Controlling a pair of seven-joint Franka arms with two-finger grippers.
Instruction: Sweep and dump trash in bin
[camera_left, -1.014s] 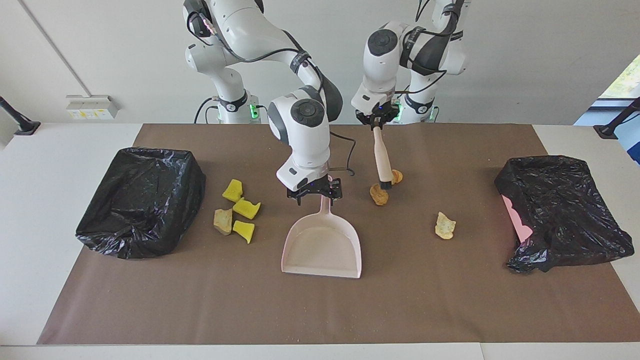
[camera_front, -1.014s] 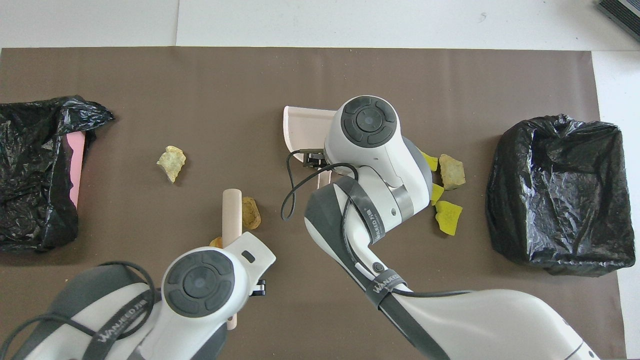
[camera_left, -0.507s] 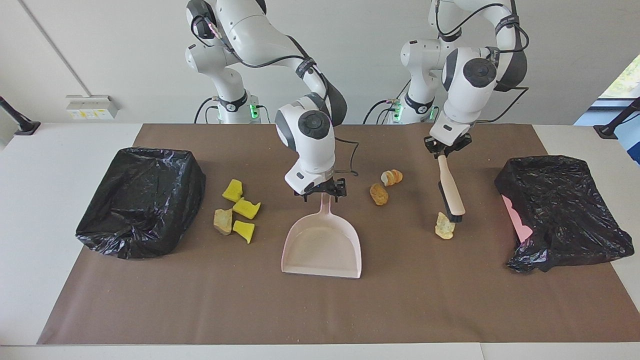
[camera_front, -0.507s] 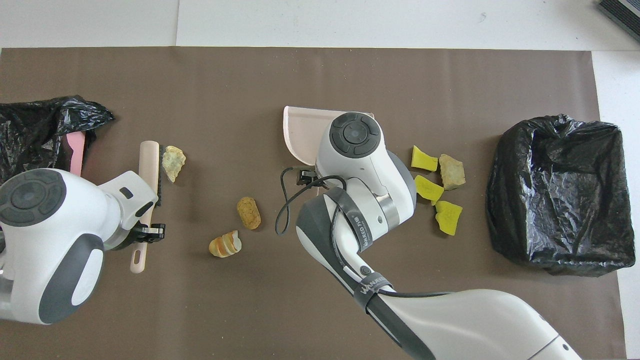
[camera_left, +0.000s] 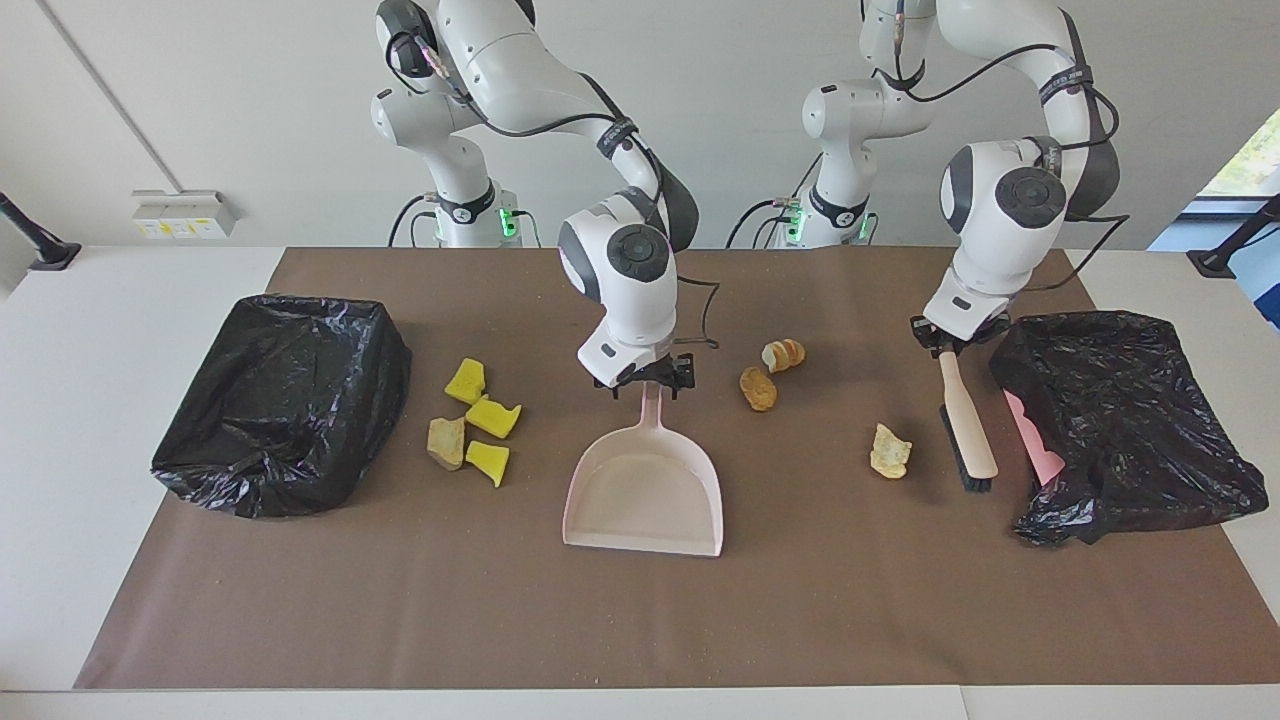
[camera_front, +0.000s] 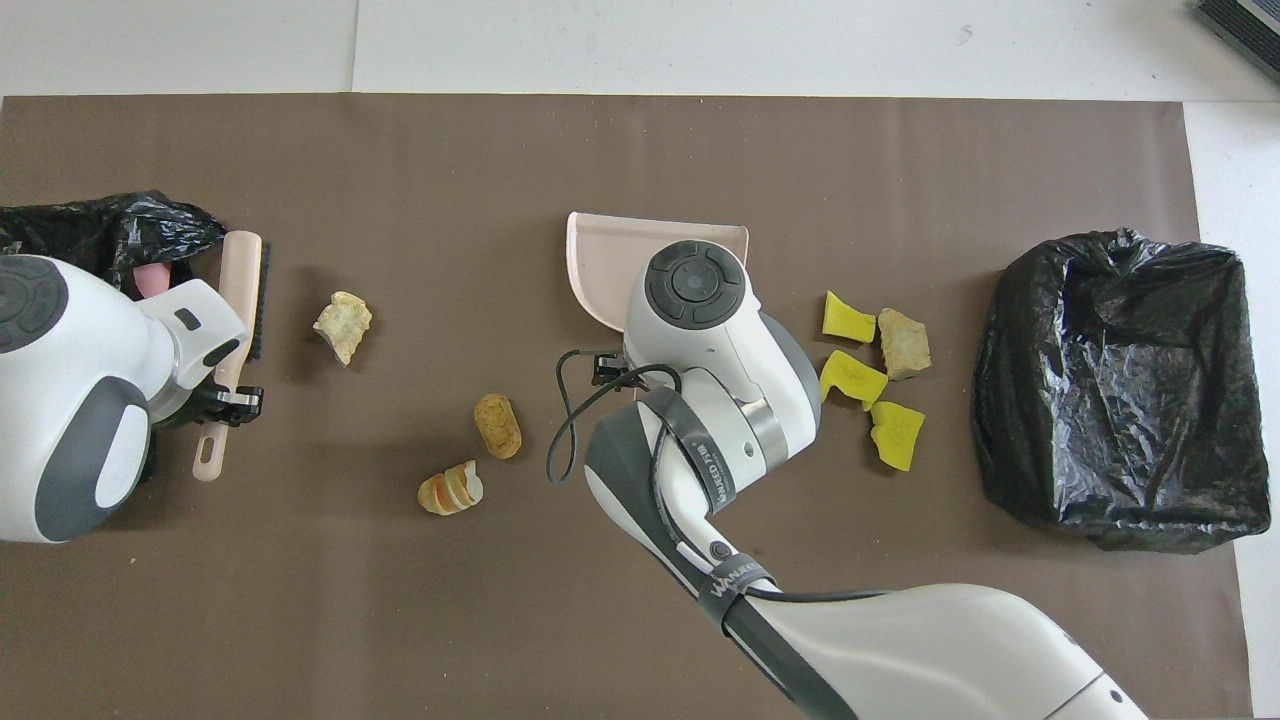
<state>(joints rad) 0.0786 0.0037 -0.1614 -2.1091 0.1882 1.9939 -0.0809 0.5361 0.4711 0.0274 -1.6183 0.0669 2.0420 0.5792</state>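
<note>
left gripper clamps brush | right gripper over dustpan handle

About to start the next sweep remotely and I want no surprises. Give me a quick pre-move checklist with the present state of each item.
1. Left gripper shut on the brush handle: ok.
2. Brush set beside the pale scrap, toward the left arm's end: ok, not touching it.
3. Right gripper at the dustpan handle: in place; firm grip cannot tell.
4. Dustpan empty, mouth facing away from the robots: ok.
5. Two bread pieces lie between brush and pan: not yet swept.
6. Black-lined bin open at the right arm's end, yellow sponge chunks beside it: ok.
</note>
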